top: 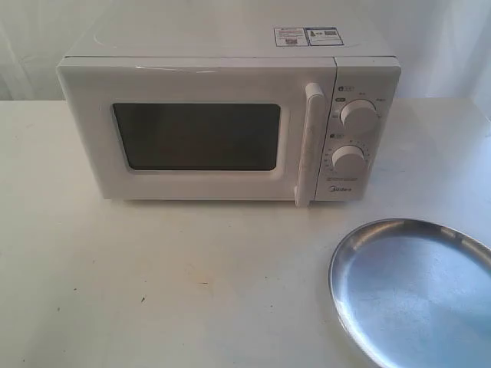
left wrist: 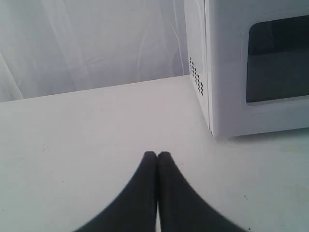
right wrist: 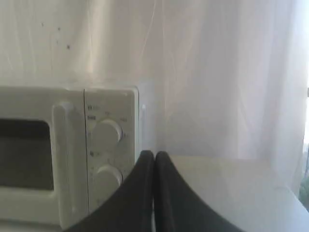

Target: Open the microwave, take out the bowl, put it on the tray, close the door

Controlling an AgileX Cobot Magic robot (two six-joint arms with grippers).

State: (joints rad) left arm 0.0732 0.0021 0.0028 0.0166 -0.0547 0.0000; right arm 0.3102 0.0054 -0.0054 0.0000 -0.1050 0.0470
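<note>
Exterior view: the microwave (top: 230,123) stands at the far middle of the white table (top: 192,284). Its door (top: 192,84) is shut, with the dark window (top: 196,136) facing near and the vertical bar handle (top: 311,146) at the door's right edge. Two round dials (top: 357,115) sit one above the other on the right panel. Below them is a logo (top: 340,192) that reads "Midea". The print on the sticker (top: 307,36) on top is too small to read. The silver tray (top: 414,299) lies near right on the table, well apart from the microwave. No arm shows here, and nothing can be made out through the window.

Left wrist view: the left gripper (left wrist: 157,155) is high over the table, left of the microwave and pointing toward the far side. Its black fingers (left wrist: 140,193) are pressed together and hold nothing. The microwave's left wall with its vent holes (left wrist: 195,79) is to the right of the gripper, apart from it.

Right wrist view: the right gripper (right wrist: 154,154) is also pinched together with nothing in it. It sits about as high as the left one, by the microwave's right front corner. Behind it hangs a white curtain (right wrist: 217,72). The panel markings are blurred.
</note>
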